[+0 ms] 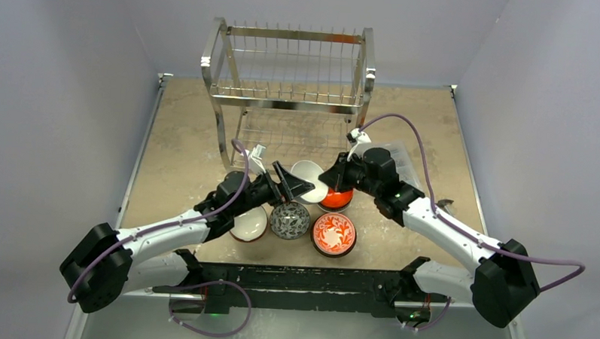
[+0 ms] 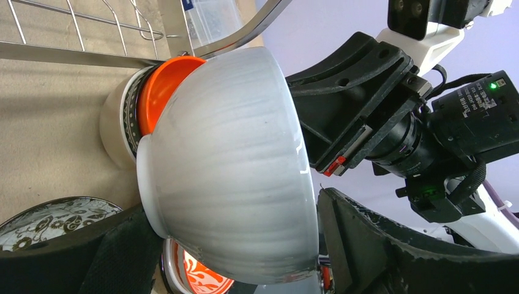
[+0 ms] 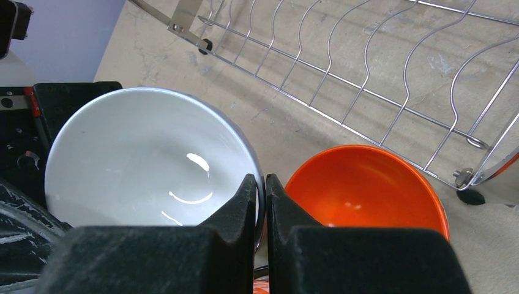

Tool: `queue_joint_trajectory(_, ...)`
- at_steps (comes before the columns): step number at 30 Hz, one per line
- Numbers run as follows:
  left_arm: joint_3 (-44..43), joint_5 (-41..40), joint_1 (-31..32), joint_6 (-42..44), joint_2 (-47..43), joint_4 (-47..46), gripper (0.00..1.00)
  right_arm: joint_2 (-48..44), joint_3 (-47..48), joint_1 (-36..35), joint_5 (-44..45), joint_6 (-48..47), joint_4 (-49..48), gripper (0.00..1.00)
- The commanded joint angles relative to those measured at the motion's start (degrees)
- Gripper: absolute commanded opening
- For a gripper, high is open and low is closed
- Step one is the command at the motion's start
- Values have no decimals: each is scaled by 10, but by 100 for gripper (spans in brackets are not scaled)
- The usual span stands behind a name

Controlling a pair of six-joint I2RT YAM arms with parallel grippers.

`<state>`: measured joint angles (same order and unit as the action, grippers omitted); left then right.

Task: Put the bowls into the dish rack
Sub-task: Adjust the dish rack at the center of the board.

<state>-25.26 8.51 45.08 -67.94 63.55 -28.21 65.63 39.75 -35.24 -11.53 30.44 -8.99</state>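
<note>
A plain white bowl [image 1: 309, 179] hangs tilted above the table in front of the dish rack [image 1: 288, 86]. My right gripper [image 3: 261, 184] is shut on the rim of the white bowl [image 3: 141, 159]. My left gripper [image 2: 235, 236] is open, its fingers on either side of the white bowl [image 2: 232, 159], with a narrow gap at the base-side finger [image 2: 367, 245]. Just below sits a glossy orange bowl [image 1: 337, 197], nested in another bowl. A grey-black patterned bowl [image 1: 290, 220], a red-and-white floral bowl [image 1: 333, 233] and a white bowl with a brown rim [image 1: 248, 224] stand near the front.
The rack's lower wire shelf [image 3: 367, 61] lies just behind the orange bowl [image 3: 367, 190]. A clear plastic box [image 1: 401, 159] sits behind my right arm. The two wrists are close together over the bowls.
</note>
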Motion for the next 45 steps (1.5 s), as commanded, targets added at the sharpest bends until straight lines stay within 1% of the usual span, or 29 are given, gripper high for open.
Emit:
queue_joint_trajectory(1,8,12,3,-9,11,-70,87,-6,35,-2,0,4,-32,0)
queue_joint_trajectory(4,8,17,2,-14,24,-81,85,-10,34,-2,0,5,-28,0)
queue_joint_trajectory(7,10,15,3,-14,21,-82,80,-13,33,-2,-5,6,-20,1)
queue_joint_trajectory(8,11,12,2,-13,19,-80,76,-14,32,-2,-5,6,-19,3)
queue_joint_trajectory(9,11,10,3,-14,17,-77,68,-16,31,-2,-4,7,-18,5)
queue_joint_trajectory(11,15,3,2,-15,12,-70,57,-18,29,-2,-2,12,-18,10)
queue_joint_trajectory(13,20,0,3,-20,9,-71,51,-18,27,-2,-2,16,-20,13)
queue_joint_trajectory(16,28,-2,3,-28,6,-78,49,-15,27,-2,-5,19,-20,19)
queue_joint_trajectory(19,31,-5,3,-30,1,-77,48,-14,27,-2,-4,23,-19,32)
queue_joint_trajectory(20,31,-6,3,-29,-3,-73,48,-16,26,-2,3,26,-17,40)
queue_joint_trajectory(22,30,-12,2,-27,-9,-61,48,-23,24,-1,7,34,-16,53)
queue_joint_trajectory(23,30,-15,1,-25,-13,-53,48,-26,24,2,5,36,-14,54)
queue_joint_trajectory(25,31,-23,0,-25,-20,-37,47,-33,27,6,1,40,-6,66)
queue_joint_trajectory(26,33,-27,0,-25,-23,-32,47,-38,28,10,0,40,-3,69)
queue_joint_trajectory(27,35,-28,-2,-25,-26,-29,46,-42,28,15,-1,41,1,74)
queue_joint_trajectory(29,38,-27,-6,-26,-31,-25,46,-53,30,25,1,36,11,80)
queue_joint_trajectory(31,41,-24,-11,-27,-37,-21,46,-63,34,35,10,28,26,82)
queue_joint_trajectory(34,45,-19,-21,-27,-47,-14,45,-82,35,55,21,15,44,82)
queue_joint_trajectory(39,52,-3,-43,-27,-61,-2,45,-89,37,92,54,-23,78,78)
queue_joint_trajectory(45,61,17,-71,-27,-79,8,45,-82,44,140,79,-39,101,74)
